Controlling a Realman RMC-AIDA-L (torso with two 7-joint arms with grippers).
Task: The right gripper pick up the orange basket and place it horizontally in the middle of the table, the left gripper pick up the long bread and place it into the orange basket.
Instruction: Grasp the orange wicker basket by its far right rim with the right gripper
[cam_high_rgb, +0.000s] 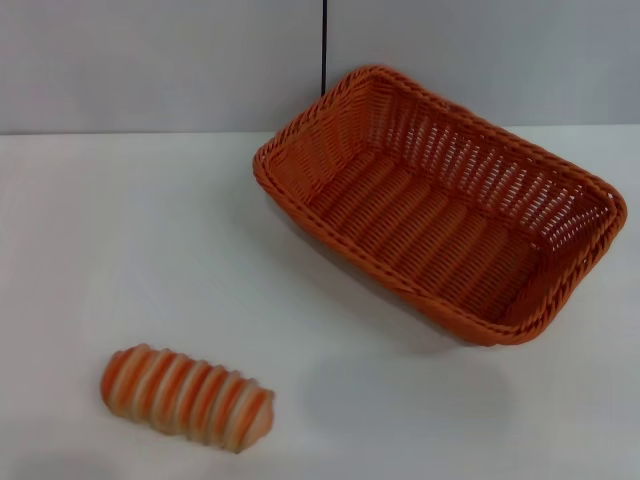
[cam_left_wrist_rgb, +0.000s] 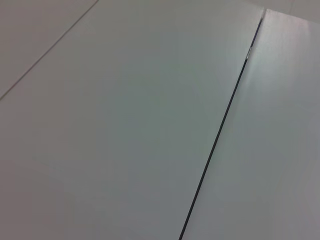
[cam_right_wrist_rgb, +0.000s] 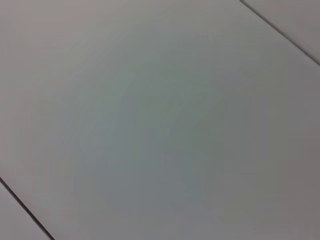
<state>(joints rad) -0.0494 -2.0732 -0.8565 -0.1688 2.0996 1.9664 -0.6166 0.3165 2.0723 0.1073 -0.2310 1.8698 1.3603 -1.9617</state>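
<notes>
The orange basket (cam_high_rgb: 440, 205) stands on the white table (cam_high_rgb: 120, 250) at the back right, turned at a slant, open side up and with nothing in it. Its far corner reaches the table's back edge. The long bread (cam_high_rgb: 187, 396), striped orange and cream, lies near the front left, well apart from the basket. Neither gripper shows in the head view. Both wrist views show only plain pale panels with thin dark seams.
A grey wall (cam_high_rgb: 150, 60) rises behind the table, with a dark vertical seam (cam_high_rgb: 324, 45) just above the basket's far corner. Bare tabletop lies between the bread and the basket.
</notes>
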